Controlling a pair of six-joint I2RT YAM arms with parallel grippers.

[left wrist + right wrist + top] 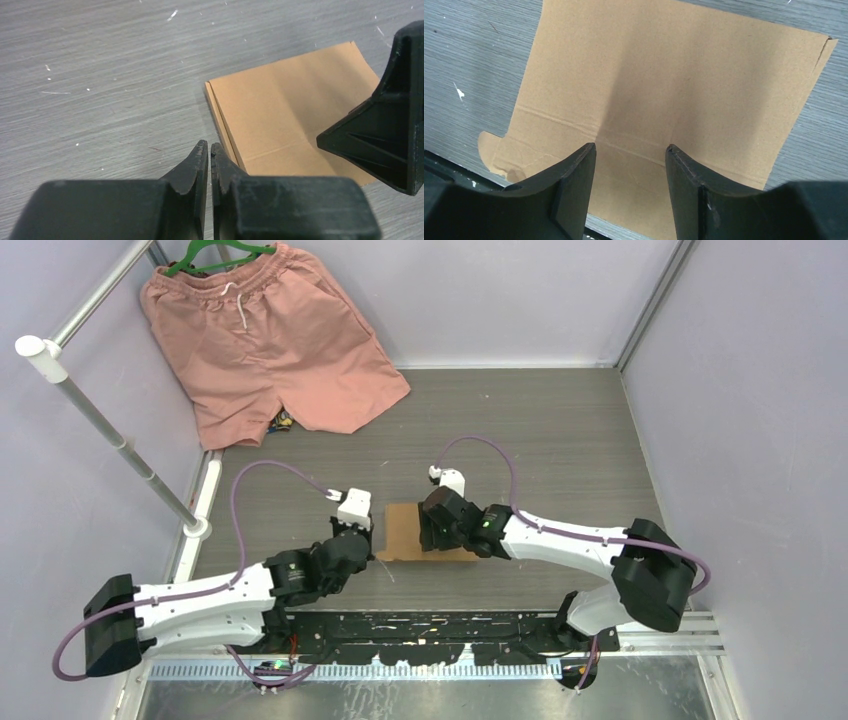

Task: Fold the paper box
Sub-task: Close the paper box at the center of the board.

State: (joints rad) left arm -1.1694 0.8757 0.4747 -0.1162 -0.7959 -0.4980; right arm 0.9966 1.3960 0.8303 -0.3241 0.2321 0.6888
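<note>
The paper box point(402, 530) is a brown cardboard piece folded flat on the grey table, between the two arms. In the left wrist view the box point(290, 120) shows a doubled edge on its left side. My left gripper point(209, 146) is shut with nothing in it, its tips just beside that edge, above the table. My right gripper point(630, 149) is open and hangs over the box point(664, 80), its fingers spread above a crease, nothing between them. A right finger point(385, 125) reaches into the left wrist view over the cardboard.
Salmon-pink shorts point(270, 335) on a green hanger lie at the back left. A white rail point(110, 430) runs along the left wall. Grey walls close in the table on three sides. The black base plate point(440, 635) sits along the near edge.
</note>
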